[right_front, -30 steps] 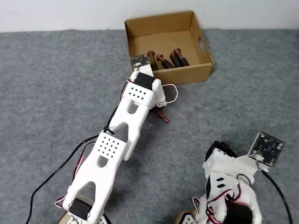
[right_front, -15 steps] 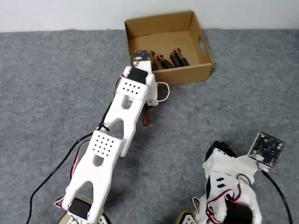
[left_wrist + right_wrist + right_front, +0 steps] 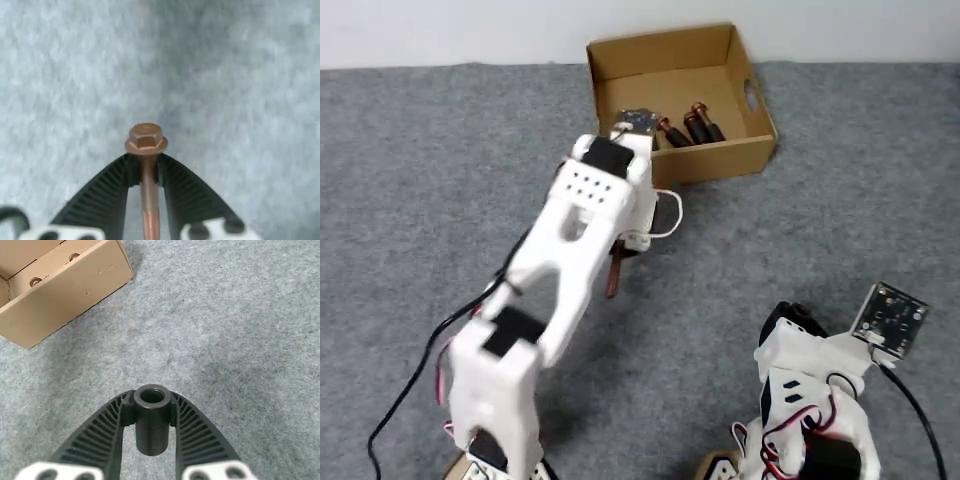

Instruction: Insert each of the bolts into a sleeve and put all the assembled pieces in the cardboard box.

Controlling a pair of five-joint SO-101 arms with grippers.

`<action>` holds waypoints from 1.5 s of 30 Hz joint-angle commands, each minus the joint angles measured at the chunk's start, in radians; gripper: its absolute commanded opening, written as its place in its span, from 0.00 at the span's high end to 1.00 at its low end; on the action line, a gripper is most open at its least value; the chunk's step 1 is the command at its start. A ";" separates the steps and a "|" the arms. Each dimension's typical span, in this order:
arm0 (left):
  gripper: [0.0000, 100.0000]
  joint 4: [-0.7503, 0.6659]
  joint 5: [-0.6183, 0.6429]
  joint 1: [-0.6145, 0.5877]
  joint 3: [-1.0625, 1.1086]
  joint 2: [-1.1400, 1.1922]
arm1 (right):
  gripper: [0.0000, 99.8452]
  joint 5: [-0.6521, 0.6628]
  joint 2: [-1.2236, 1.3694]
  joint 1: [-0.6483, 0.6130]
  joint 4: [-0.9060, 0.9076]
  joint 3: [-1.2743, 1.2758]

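Observation:
My left gripper [image 3: 145,170] is shut on a copper bolt [image 3: 145,145], hex head pointing away from the wrist, above the grey carpet. From above, that bolt [image 3: 614,272] hangs under the left arm, in front of the cardboard box [image 3: 650,50]. My right gripper [image 3: 150,415] is shut on a black sleeve [image 3: 151,417], its bore facing the camera. The right arm [image 3: 810,400] sits at the near right of the table. Several assembled pieces [image 3: 690,127] lie inside the box against its near wall.
The box [image 3: 65,290] stands at the back centre, its near wall facing both arms. Grey carpet [image 3: 840,200] covers the table, open between the arms and at the far right and left.
The left arm has pulled back from the box and risen, swinging the bolt from pointing right to hanging nearly straight towards the near side. The right arm kept still.

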 commanded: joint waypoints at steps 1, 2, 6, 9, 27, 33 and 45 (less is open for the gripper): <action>0.99 -0.083 -0.058 0.008 0.153 -0.292 | 0.99 0.009 0.033 0.002 -0.001 -0.009; 0.99 -0.112 -0.068 0.006 0.199 -0.354 | 0.99 0.011 0.033 0.002 -0.001 -0.011; 0.99 -0.244 -0.115 0.003 0.384 -0.592 | 0.99 0.035 0.033 -0.035 -0.001 -0.012; 0.99 -0.359 -0.133 0.003 0.535 -0.756 | 0.99 0.049 0.031 -0.099 -0.001 -0.014; 0.99 -0.956 -0.127 0.008 1.366 -1.674 | 0.99 0.054 -0.010 -0.479 -0.007 -0.051; 0.99 -0.997 -0.124 0.009 1.484 -1.907 | 0.99 0.055 -0.008 -0.697 -0.007 -0.051; 0.99 -0.928 -0.008 0.115 1.566 -2.124 | 0.99 0.381 -0.008 -0.826 -0.234 0.057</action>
